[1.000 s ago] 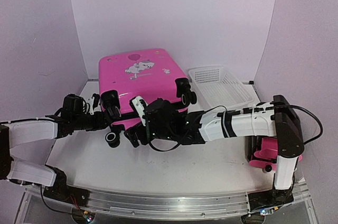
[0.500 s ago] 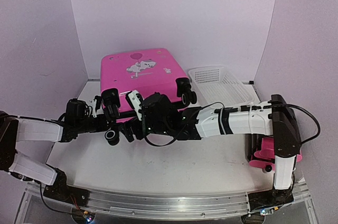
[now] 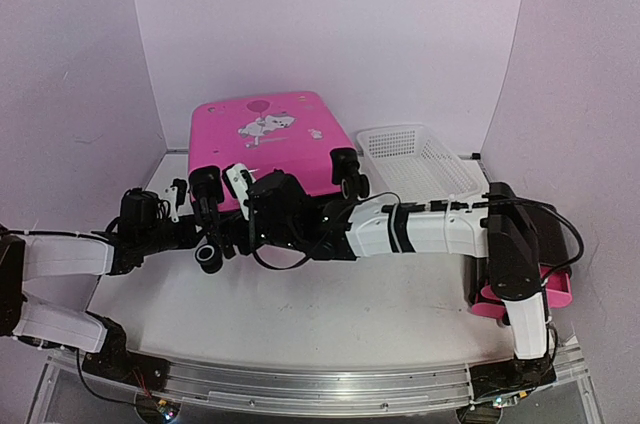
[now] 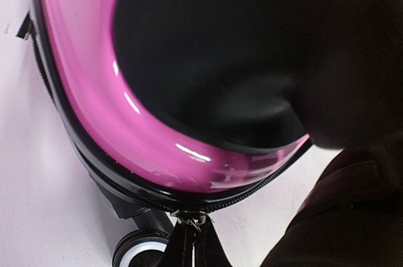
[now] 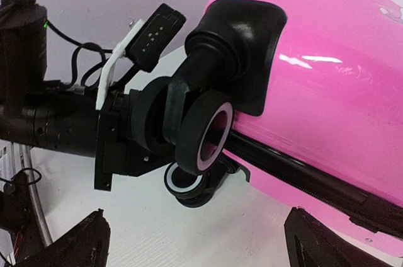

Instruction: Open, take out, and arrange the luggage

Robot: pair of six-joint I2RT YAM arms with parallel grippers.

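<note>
The hot-pink luggage (image 3: 265, 139) lies flat at the back middle, stickers on its lid, zipper band closed. My left gripper (image 3: 203, 234) reaches its front-left corner, beside a wheel (image 3: 210, 257). In the left wrist view the left gripper (image 4: 192, 245) is shut on the metal zipper pull (image 4: 192, 219) below the pink shell (image 4: 126, 122). My right gripper (image 3: 232, 236) hangs just right of it, well above the table. The right wrist view has the right gripper (image 5: 195, 242) open and empty below the corner wheel (image 5: 204, 131) and the luggage's side (image 5: 334, 90).
A white mesh basket (image 3: 420, 164) stands right of the luggage. A small black-and-pink suitcase with wheels sits at the right edge behind the right arm's base. Walls close in on three sides. The two wrists are very close together at the luggage's corner.
The left gripper has shut on the zipper pull. The right arm has swung further left, toward the luggage's front-left corner.
</note>
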